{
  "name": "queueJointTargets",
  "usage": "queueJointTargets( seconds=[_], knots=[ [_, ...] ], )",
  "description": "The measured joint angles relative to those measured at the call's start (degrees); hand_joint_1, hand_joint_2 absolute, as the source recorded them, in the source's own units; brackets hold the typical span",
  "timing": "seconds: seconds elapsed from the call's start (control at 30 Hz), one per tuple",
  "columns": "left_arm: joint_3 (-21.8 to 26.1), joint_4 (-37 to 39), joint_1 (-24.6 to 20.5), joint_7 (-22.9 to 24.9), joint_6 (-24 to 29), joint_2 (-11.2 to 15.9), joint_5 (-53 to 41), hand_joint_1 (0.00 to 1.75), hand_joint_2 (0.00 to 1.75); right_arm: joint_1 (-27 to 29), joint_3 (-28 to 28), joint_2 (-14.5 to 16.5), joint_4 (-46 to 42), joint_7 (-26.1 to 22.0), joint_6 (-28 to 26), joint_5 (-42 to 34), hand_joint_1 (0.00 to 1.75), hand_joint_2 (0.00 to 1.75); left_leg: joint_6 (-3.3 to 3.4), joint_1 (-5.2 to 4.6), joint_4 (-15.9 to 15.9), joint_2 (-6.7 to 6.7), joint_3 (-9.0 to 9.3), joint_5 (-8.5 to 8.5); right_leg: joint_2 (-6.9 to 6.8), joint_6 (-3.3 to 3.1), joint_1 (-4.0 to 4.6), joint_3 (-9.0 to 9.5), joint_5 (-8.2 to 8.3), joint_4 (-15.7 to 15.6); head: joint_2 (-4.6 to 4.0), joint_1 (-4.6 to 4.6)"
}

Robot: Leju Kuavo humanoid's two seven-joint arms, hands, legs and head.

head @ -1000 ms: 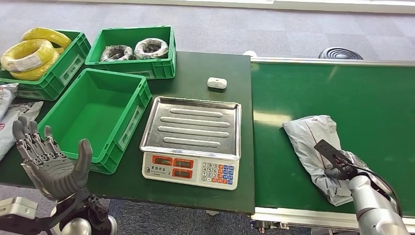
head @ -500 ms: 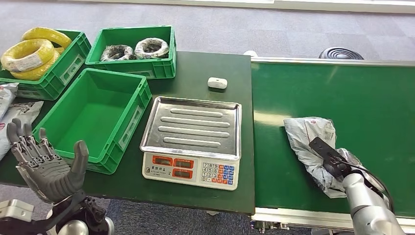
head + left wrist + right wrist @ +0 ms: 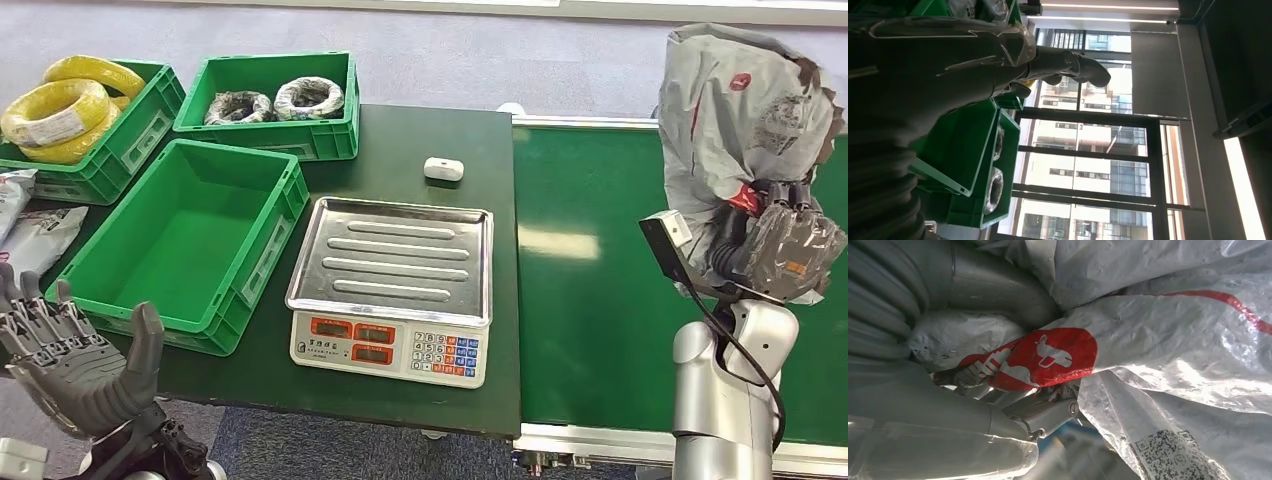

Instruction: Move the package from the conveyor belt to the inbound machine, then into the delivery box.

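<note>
My right hand [image 3: 775, 232] grips a crumpled grey plastic package [image 3: 740, 110] with red print and holds it high above the green conveyor belt [image 3: 600, 290]. The right wrist view shows the grey package [image 3: 1168, 355] pressed against the fingers [image 3: 998, 290], a barcode label on its skin. The scale with a steel tray [image 3: 395, 260] stands on the dark table left of the belt. An empty green box [image 3: 185, 235] sits left of the scale. My left hand [image 3: 75, 355] hovers open near the table's front left corner, fingers spread, with its thumb [image 3: 1073, 65] seen against windows.
Two more green crates stand at the back left, one with yellow cable coils [image 3: 60, 110], one with wrapped dark coils [image 3: 275, 100]. A small white device [image 3: 443, 168] lies behind the scale. Grey packages [image 3: 25, 235] lie at the far left edge.
My right hand has lifted the package off the belt, from low at the front right to high above it. My left hand has shifted slightly leftward.
</note>
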Motion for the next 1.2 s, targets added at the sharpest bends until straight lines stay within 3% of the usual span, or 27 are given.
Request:
queueJointTargets(
  seconds=[0.17, 0.33, 0.5, 0.63, 0.8, 1.2],
  knots=[
    [-0.4, 0.1, 0.0, 0.0, 0.1, 0.0, 0.1, 0.00, 1.75, 1.7, 1.5, 2.9, -8.0, 1.6, 0.0, 1.7, 1.75, 1.75, 0.00, -0.02, 0.0, 0.01, 0.02, 0.01, 0.00, 0.01, -0.01, 0.05, 0.01, 0.0, 0.00, 0.01],
    [-1.3, 0.8, -0.7, 0.0, 0.3, 0.1, 0.4, 0.00, 1.75, -0.4, 4.7, 3.2, -6.9, 2.8, 2.3, -0.9, 1.75, 1.75, 0.00, -0.05, 0.0, 0.07, 0.02, 0.01, 0.05, 0.00, -0.05, 0.06, 0.04, 0.0, 0.00, 0.00],
    [-2.1, 3.1, -3.1, 0.0, -1.1, 0.0, 0.8, 0.00, 1.75, -6.3, 13.3, 4.1, -0.5, -5.4, 13.0, -5.0, 1.75, 1.75, -0.02, 0.00, 0.0, 0.21, 0.11, 0.03, 0.19, -0.05, 0.00, 0.06, 0.09, 0.0, 0.00, 0.01],
    [-2.7, 5.4, -5.0, 0.0, -1.5, 0.0, 1.0, 0.00, 1.75, -8.9, 21.5, 6.9, 3.8, -9.3, 16.7, -5.7, 1.75, 1.75, -0.07, 0.10, 0.0, 0.18, 0.10, 0.06, 0.19, -0.07, 0.10, 0.04, 0.08, 0.1, 0.00, 0.02],
    [-2.9, 7.4, -6.1, 0.0, -1.2, 0.1, 1.1, 0.00, 1.75, -9.4, 29.3, 9.4, 7.3, -11.3, 17.3, -7.0, 1.75, 1.75, -0.07, 0.11, 0.0, 0.19, 0.00, 0.06, 0.19, -0.07, 0.11, -0.03, 0.07, 0.0, 0.00, 0.02],
    [-3.5, 8.9, -5.0, 0.0, -0.3, 1.1, 1.1, 0.00, 1.75, -7.9, 36.6, 10.0, 10.4, -13.7, 17.2, -11.0, 1.75, 1.75, -0.06, 0.10, 0.0, 0.19, -0.02, 0.05, 0.20, -0.07, 0.10, -0.05, 0.07, 0.0, 0.00, 0.02]
  ],
)
